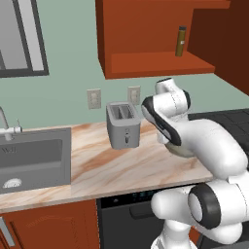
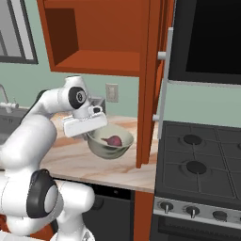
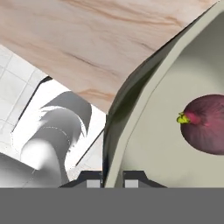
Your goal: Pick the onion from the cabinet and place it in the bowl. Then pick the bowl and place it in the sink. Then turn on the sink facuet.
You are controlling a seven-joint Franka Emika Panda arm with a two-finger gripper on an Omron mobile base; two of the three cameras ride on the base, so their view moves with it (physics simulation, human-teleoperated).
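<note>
Hand view is looking straight down the two dark fingertips (image 3: 92, 178), which are sitting nearly closed with the thin rim of the round, deep, pale grey-cream bowl (image 3: 148, 131) running up between them, so the two-finger gripper (image 3: 113, 179) is pinching the bowl's near wall. Just past the rim, inside the bowl, the small round reddish-purple onion (image 3: 205, 124) is resting on the bottom, so the first step looks finished. Right base view is showing the same grip from the side: the gripper (image 2: 89, 135) is clamping the bowl (image 2: 110, 145) at its left edge, the onion (image 2: 114, 140) lying within, and the bowl appears to be hanging slightly above the pale marbled countertop (image 2: 75, 162), though that is hard to judge. Left base view is placing the wide rectangular dark grey sink (image 1: 34, 160) well off to the arm's left, beyond the grey two-slot toaster (image 1: 123, 124), with the thin silver-white faucet (image 1: 6, 126) at its far edge; the carry would therefore have to go leftward, keeping the bowl level.
</note>
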